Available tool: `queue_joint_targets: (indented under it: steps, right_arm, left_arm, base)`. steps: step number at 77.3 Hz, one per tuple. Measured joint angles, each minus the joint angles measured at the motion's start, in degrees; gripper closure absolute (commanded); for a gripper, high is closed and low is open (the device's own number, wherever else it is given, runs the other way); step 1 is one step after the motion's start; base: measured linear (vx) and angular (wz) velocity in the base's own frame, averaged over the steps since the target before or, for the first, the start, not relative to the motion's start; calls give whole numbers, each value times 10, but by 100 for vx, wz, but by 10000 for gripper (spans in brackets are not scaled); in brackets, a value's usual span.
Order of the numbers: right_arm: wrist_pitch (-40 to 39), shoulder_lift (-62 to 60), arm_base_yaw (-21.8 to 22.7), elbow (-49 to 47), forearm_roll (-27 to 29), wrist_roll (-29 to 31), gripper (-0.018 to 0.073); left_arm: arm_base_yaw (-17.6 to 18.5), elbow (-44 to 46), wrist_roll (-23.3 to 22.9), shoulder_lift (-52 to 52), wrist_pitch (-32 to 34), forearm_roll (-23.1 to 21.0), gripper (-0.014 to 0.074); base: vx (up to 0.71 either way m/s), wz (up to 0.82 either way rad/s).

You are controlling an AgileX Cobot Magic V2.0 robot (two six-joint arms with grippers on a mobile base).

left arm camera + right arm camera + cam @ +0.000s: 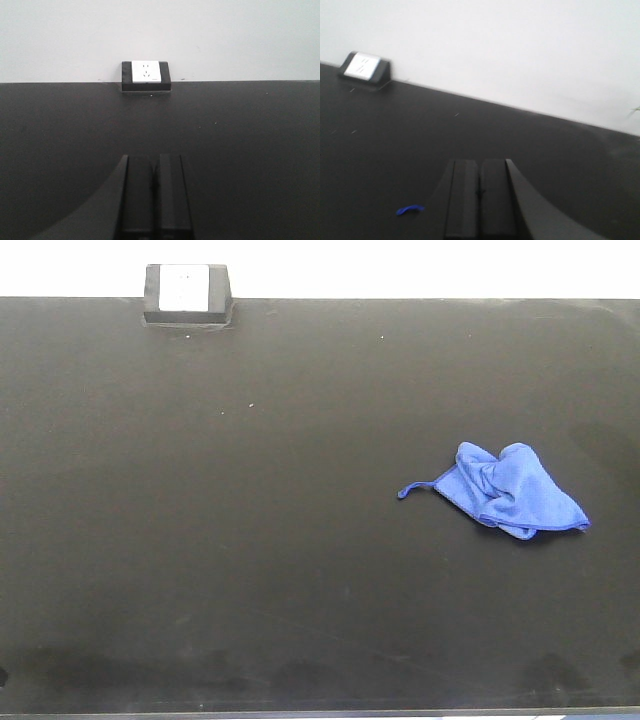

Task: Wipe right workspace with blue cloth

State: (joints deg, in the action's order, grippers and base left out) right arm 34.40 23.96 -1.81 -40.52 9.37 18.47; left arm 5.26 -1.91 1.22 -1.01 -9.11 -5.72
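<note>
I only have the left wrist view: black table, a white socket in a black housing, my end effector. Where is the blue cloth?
Observer: The crumpled blue microfibre cloth lies on the right half of the matte black table, in the front view.
Operator: Is the right arm holding it?
Observer: No. The right end effector is shut on nothing; only a blue loop tag shows to the left of it in its wrist view.
Operator: Anything else near the cloth?
Observer: No; the black-housed white socket sits at the far left edge.

No text, brand or number can be read anywhere, not even on the white-faced socket box.
</note>
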Motion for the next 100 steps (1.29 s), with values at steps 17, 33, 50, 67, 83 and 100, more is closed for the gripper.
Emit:
queue_joint_targets:
  steps: [17,33,50,67,83,100]
  right_arm:
    - [-141,-117,1,191,-31,-55,567]
    - [-270,-198,1,400,-39,-117,567]
    - [-258,-245,1,422,-59,-131,567]
    - [-255,-246,1,422,-62,-133,567]
    - [-255,-246,1,422,-62,-134,567]
    - [-255,-246,1,422,-62,-134,567]
  left_arm:
    - [0,0,0,0,0,0,603]
    - [0,0,0,0,0,0,603]
    - [0,0,0,0,-1,0,603]
    - [0,0,0,0,0,0,603]
    - [0,0,0,0,0,0,603]
    - [0,0,0,0,0,0,603]
  base:
    - [0,0]
    - [0,0]
    - [0,0]
    - [0,0]
    - [0,0]
    - [0,0]
